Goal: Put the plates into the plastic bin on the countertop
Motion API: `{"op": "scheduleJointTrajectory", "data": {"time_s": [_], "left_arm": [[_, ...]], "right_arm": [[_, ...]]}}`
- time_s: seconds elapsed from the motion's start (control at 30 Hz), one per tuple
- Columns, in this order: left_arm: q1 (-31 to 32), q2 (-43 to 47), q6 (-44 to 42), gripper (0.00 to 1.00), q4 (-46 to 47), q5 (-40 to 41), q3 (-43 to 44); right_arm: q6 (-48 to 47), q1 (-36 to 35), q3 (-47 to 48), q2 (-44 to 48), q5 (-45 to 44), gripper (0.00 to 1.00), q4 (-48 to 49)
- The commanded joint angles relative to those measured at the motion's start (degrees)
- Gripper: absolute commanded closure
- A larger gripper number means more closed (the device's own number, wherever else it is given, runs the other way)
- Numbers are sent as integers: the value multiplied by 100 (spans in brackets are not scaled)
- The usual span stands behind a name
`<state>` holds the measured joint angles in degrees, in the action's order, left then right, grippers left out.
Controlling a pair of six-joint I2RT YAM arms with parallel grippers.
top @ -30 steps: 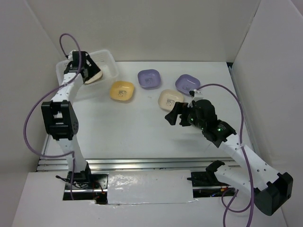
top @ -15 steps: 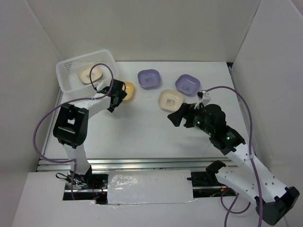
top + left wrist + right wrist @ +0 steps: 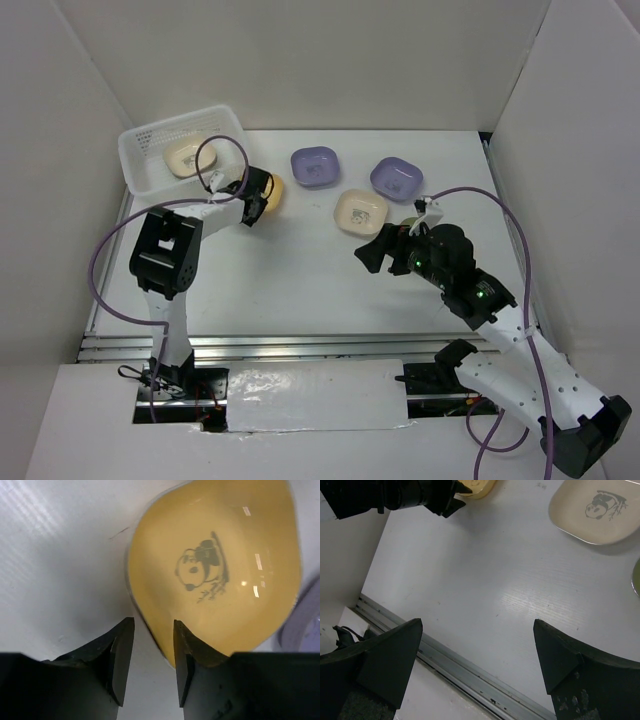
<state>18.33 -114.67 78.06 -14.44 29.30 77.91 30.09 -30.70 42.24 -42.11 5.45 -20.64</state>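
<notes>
Since the white desk [image 3: 300, 280] fills most of the view from here, start there: walls on 3 sides, metal rail [image 3: 300, 345] along the near edge. The left arm [image 3: 165, 255] reaches toward the far-left area; the right arm [image 3: 480, 295] hangs over right-centre.

The plastic bin [image 3: 133, 170] sits in the far-left corner w/ one cream plate [image 3: 186, 156] lying inside. 5 more plates are out on the desk:
- a yellow plate [image 3: 215, 570] just beside the bin's right end
- a purple plate [image 3: 315, 166] to its right
- a 2nd purple plate [image 3: 397, 177] further right
- a 2nd cream plate [image 3: 360, 210] in front, btwn the 2 purples
- a green plate, partly hidden by the right gripper

Left jaws are down at the yellow plate's rim, slightly spread and straddling it. One finger [image 3: 192, 660] is over the inside, the other [image 3: 112, 660] outside w/ a sliver of desk showing, so not clamped. Right jaws are spread wide, nothing btwn them, above bare desk near the 2nd cream plate. The yellow plate's centre has a small panda print [image 3: 200, 570].
</notes>
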Motion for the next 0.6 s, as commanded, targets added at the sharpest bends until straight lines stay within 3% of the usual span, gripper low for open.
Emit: {"op": "scheduleJointTrajectory", "data": {"time_s": [0.0,0.07,0.17,0.3,0.43,0.57], "left_arm": [[-5,15,261,52,-16,-3,-389],[-57,33,227,63,116,-152,-636],[-136,15,87,97,20,-354,-628],[56,777,-255,100,-603,-153,-759],[557,2628,-1361,100,-271,59,-1252],[147,3407,-2311,100,-376,-28,-656]], "right_arm": [[-99,29,-5,115,87,0,113],[-82,38,4,150,105,0,105],[-73,38,12,273,88,0,34],[-64,55,65,449,-9,0,-106],[-47,55,118,519,-44,0,-159],[-3,81,197,510,43,0,-168]]}}
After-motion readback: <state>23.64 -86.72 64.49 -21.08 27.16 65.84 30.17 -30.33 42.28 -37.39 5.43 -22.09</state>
